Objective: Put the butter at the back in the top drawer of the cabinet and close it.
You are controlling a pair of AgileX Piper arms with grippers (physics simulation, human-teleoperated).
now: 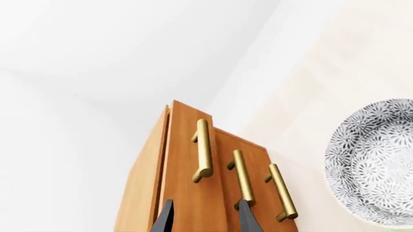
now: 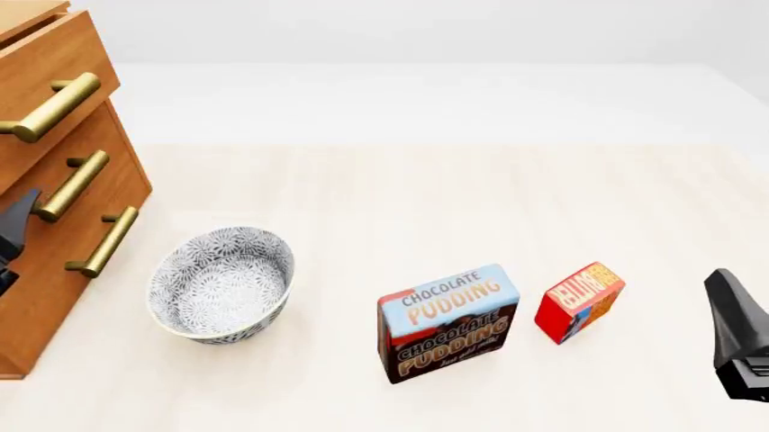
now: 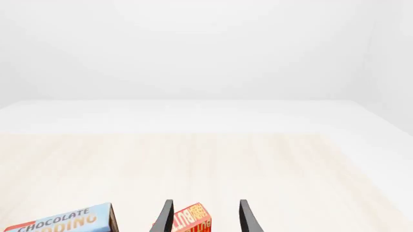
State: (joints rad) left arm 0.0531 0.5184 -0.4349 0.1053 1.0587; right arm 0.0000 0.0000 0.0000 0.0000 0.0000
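Note:
The butter, a small red and orange box, stands on the table right of centre. It also shows low in the right wrist view, butter, lined up between the fingers but some way ahead. My right gripper is open and holds nothing; in the front view it sits at the right edge, right of the butter. The cabinet stands at the far left. Its top drawer juts out slightly past the two below. My left gripper is open, close in front of the drawer handles.
A patterned grey bowl sits just right of the cabinet, also seen in the left wrist view. A blue-and-brown Chocolate Pudding box stands left of the butter. The table's pale wood runs back to a white far strip.

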